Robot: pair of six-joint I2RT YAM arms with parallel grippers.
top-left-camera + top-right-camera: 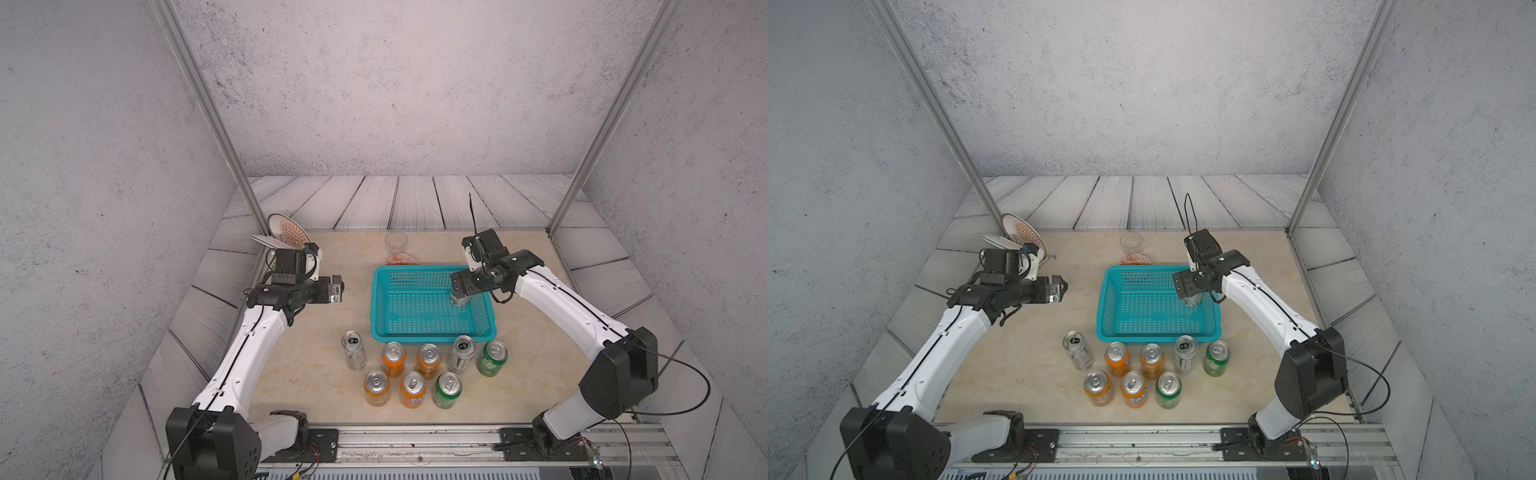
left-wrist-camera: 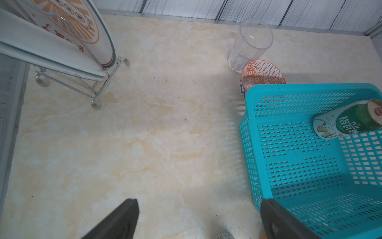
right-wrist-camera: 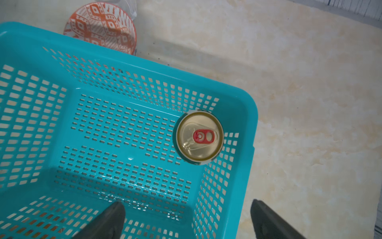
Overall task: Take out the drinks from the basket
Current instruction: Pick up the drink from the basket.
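In the basket [image 3: 246,124], the gold-topped can [image 3: 199,137] stands upright.

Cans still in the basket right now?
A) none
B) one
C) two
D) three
B: a single gold-topped green can stands upright in a corner of the teal basket, and the rest of the basket floor shows only bare mesh.

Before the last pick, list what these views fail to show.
- Top views: the right gripper covers most of the last can in the basket.
- Right wrist view: only its gold lid shows; the label is hidden.
- Left wrist view: the frame edge cuts its top off.
- Top views: the basket rim hides part of the bowl.
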